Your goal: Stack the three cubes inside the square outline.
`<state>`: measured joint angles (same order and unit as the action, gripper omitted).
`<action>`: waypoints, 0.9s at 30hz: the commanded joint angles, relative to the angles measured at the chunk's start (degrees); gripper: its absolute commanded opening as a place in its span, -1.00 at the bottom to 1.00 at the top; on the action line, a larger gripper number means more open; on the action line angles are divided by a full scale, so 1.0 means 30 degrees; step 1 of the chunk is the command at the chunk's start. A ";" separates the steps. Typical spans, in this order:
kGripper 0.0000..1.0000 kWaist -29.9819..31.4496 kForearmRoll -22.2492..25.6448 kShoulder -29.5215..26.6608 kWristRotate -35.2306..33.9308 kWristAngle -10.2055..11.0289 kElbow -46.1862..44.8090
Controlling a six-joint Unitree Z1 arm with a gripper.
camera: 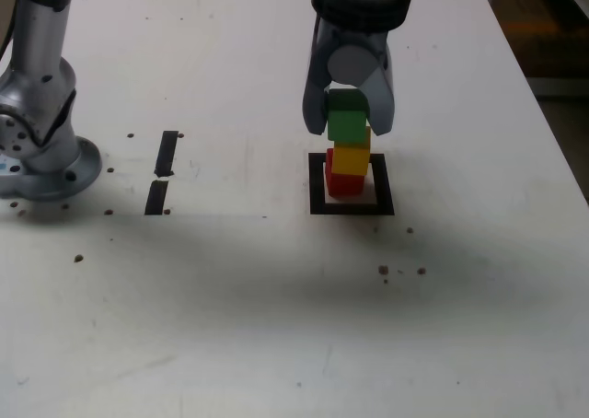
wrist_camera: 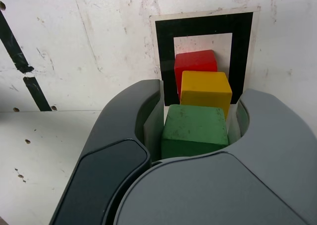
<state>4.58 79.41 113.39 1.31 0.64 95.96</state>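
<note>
The red and yellow cubes stand as one stack inside the square outline (camera: pixel 318 186) (wrist_camera: pixel 165 51). The red cube (camera: pixel 345 184) (wrist_camera: pixel 195 62) is at the bottom on the white interior. The yellow cube (camera: pixel 351 156) (wrist_camera: pixel 205 88) sits on it. The green cube (camera: pixel 347 123) (wrist_camera: pixel 194 131) is held just above the yellow one, shifted slightly toward the exterior view's left. My gripper (camera: pixel 348 125) (wrist_camera: pixel 198 103) hangs straight above the stack. Its two grey fingers press on either side of the green cube, so it is shut on it.
Two short black tape strips (camera: pixel 167 153) (camera: pixel 156 197) lie at the exterior view's left of the outline. The arm's grey base (camera: pixel 41 156) stands at the far left. Small dark specks (camera: pixel 402 271) dot the white table. The table edge (camera: pixel 552 133) runs along the right.
</note>
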 commanded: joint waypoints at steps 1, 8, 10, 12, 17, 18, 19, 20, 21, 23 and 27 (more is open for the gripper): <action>0.22 -0.0058 -0.0098 0.0115 -0.0004 -0.0031 -0.0011; 0.31 -0.0062 -0.0489 0.0237 0.0163 0.0019 0.0041; 0.34 -0.0062 -0.0546 0.0258 0.0243 0.0041 0.0022; 0.42 -0.0062 -0.0572 0.0228 0.0316 0.0080 -0.0029; 0.69 -0.0062 -0.0536 -0.0273 0.0327 0.0395 -0.0105; 0.74 -0.0062 -0.0506 -0.0472 0.0312 0.0520 -0.0108; 0.79 -0.0062 -0.0471 -0.0704 0.0286 0.0672 -0.0114; 0.83 -0.0062 -0.0423 -0.0966 0.0246 0.0837 -0.0135; 0.87 -0.0062 -0.0361 -0.1256 0.0196 0.1022 -0.0173; 0.93 -0.0062 -0.0164 -0.1892 0.0069 0.1432 -0.0290; 0.98 -0.0173 0.0509 -0.3178 -0.0190 0.2173 -0.0716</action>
<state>4.30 80.74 104.62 0.76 6.98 93.99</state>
